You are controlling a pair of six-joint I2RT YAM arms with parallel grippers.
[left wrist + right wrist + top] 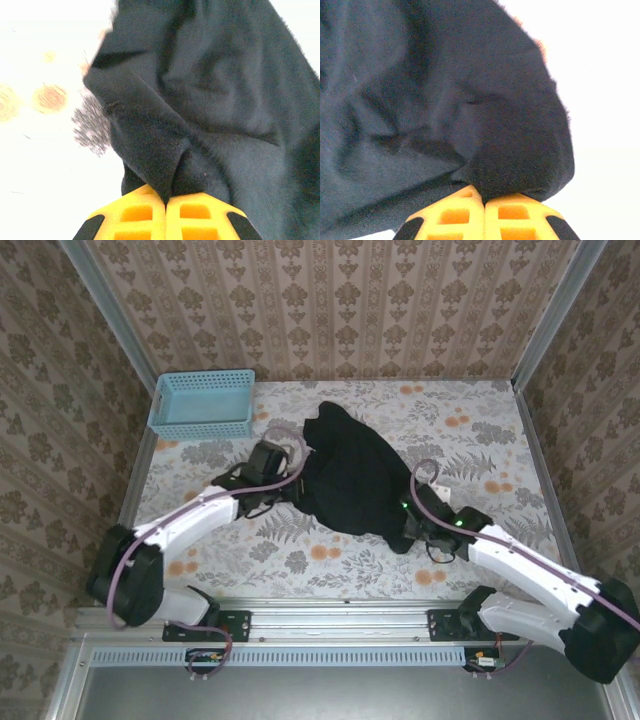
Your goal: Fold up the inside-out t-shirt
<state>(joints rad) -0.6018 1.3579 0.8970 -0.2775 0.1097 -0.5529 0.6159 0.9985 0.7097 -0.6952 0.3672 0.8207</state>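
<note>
**Opening step of the fold: taking hold of the garment.** The inside-out t-shirt (350, 475) lay in a bunched, dark mound on the flowered surface (490, 440). It sat to the right of the light blue basket (202, 405), nearer to my bases than the basket and apart from it.

My left pincer (166, 200) was pressed together on the shirt's edge on the side facing the basket. The left wrist view showed a ridge of black cloth running down between the yellow fingers (137, 215). My right pincer (484, 197) was likewise pinching the shirt, at the part lying farthest from the basket. There a rounded fold of fabric was tucked into the line where its fingers met. No sleeve, collar or tag could be made out in the heap, so I could not tell which parts of the shirt I held.

**Judgement.** The task was at an early stage, with nothing yet flat or folded. The next move called for lifting both grips together and drawing them apart, one toward the basket and the other away from it. That would open the cloth so it could be laid smooth before any fold. A thin grip could slip free. The two grips could also be sharing one layer, which would leave the mound twisted.
</note>
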